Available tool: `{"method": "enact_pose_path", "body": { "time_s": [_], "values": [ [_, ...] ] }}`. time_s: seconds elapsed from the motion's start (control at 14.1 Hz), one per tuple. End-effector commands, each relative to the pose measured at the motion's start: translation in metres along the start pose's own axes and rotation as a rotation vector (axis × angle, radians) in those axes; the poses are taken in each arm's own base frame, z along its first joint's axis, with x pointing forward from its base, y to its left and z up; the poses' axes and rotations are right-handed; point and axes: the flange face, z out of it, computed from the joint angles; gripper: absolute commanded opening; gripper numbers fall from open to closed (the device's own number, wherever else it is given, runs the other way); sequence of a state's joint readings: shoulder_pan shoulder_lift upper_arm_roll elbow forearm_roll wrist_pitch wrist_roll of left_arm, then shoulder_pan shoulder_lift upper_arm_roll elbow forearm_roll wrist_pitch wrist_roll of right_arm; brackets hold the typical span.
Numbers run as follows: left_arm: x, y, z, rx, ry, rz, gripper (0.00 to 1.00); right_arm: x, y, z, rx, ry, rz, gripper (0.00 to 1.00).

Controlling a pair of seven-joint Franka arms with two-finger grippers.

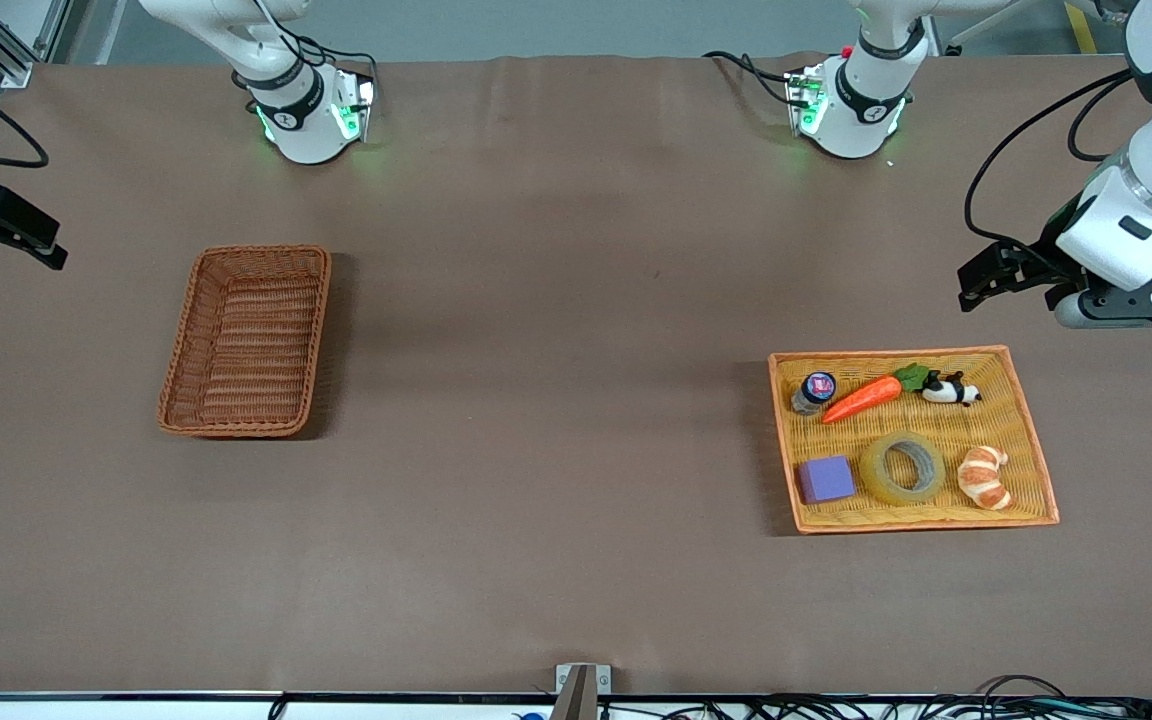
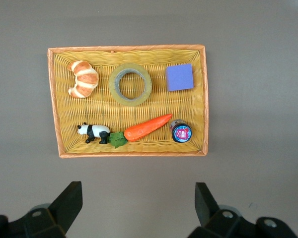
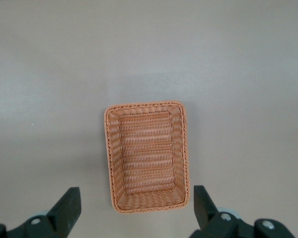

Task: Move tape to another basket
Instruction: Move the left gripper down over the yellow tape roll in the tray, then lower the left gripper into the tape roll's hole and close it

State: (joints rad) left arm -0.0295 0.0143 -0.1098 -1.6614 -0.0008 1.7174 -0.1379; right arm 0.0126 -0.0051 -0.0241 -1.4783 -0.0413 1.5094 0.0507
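Tape point(image 1: 902, 468) lay flat in the shallow yellow tray point(image 1: 1031, 432) toward the left arm's end of the worktop point(image 1: 556, 400), its grey core facing up. It sat between a purple block point(image 1: 826, 479) and a croissant point(image 1: 983, 477), close to both but touching neither. In the row of the tray farther from the front camera lay a small dark-lidded jar point(image 1: 814, 391), a toy carrot point(image 1: 864, 397) and a panda figure point(image 1: 951, 389), the carrot's green leaves just beside the panda.

The reddish-brown wicker basket point(image 1: 246, 340) stood well apart from the tray, toward the right arm's end of the worktop, with nothing inside it.

The left claw point(image 2: 139, 206) hung in the air over the bare worktop beside the tray's edge, its fingers point(image 2: 69, 201) spread wide apart and holding nothing. The right claw point(image 3: 136, 206) hung over the worktop at the wicker basket's short end, its fingers point(image 3: 68, 204) likewise wide apart and holding nothing.
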Motion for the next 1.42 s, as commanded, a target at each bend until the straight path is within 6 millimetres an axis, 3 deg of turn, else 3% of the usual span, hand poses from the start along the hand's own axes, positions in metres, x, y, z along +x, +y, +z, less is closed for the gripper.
{"method": "enact_pose_path", "body": {
  "time_s": [0.0, 0.21, 0.35, 0.57, 0.85, 0.92, 1.35],
  "values": [
    [-0.001, 0.000, 0.000, -0.003, 0.009, 0.010, 1.00, 0.001, 0.005, 0.000, 0.007, -0.006, 0.019, 1.00],
    [0.000, 0.001, 0.000, 0.000, 0.006, 0.009, 1.00, 0.001, 0.011, 0.000, 0.012, -0.004, 0.035, 1.00],
    [0.007, -0.003, 0.013, 0.001, -0.015, 0.006, 1.00, 0.000, 0.008, 0.001, 0.014, -0.008, 0.030, 1.00],
    [0.026, -0.031, 0.043, 0.005, -0.034, -0.028, 0.99, 0.001, 0.007, 0.000, 0.014, -0.005, 0.029, 1.00],
    [0.064, -0.071, 0.121, 0.000, -0.043, -0.080, 1.00, 0.000, 0.006, 0.000, 0.014, -0.007, 0.029, 1.00],
    [0.072, -0.076, 0.151, -0.004, -0.057, -0.087, 1.00, 0.000, 0.004, -0.001, 0.014, -0.005, 0.024, 1.00],
    [0.098, -0.078, 0.276, 0.081, -0.073, 0.017, 1.00, -0.001, 0.005, 0.000, 0.014, -0.016, 0.027, 1.00]
  ]
}}
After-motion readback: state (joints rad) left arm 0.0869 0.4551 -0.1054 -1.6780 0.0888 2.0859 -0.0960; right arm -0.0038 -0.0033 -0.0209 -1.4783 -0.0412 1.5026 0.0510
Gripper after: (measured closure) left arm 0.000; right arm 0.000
